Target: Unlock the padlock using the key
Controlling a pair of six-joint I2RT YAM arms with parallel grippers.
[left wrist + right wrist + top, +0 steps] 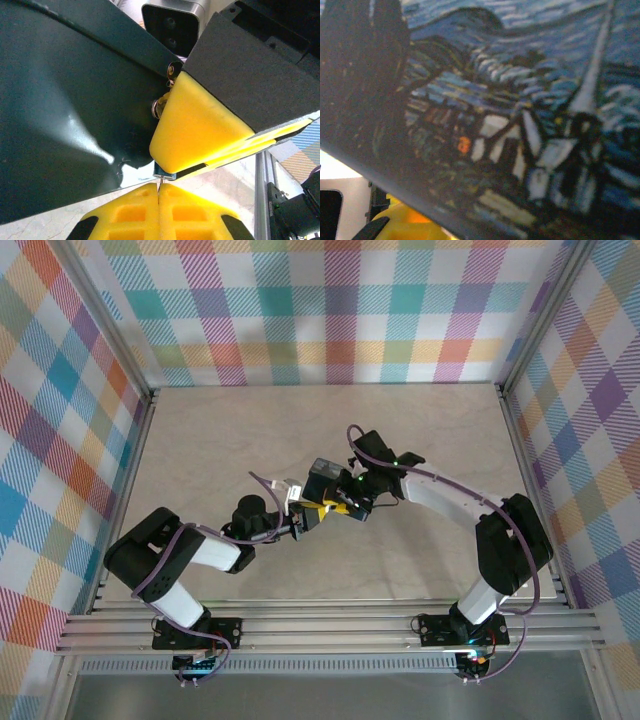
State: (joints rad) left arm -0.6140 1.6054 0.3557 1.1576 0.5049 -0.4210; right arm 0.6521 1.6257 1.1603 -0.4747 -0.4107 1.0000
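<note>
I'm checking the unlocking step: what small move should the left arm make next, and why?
Probably twist the left gripper to turn the key: its shut fingers pinch the key, whose tip seems to enter the padlock gripped by the right gripper.

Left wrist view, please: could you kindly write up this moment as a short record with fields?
box: dark blue tin box with starry-night print, beside the right fingers
padlock: small bluish-metal padlock, apparently pinched at the tips of the right fingers
key: thin key sticking up from the left fingers to the padlock's underside
left fingers: shut on the key
stage: key at the lock; whether it is inserted or turned cannot be told
</note>
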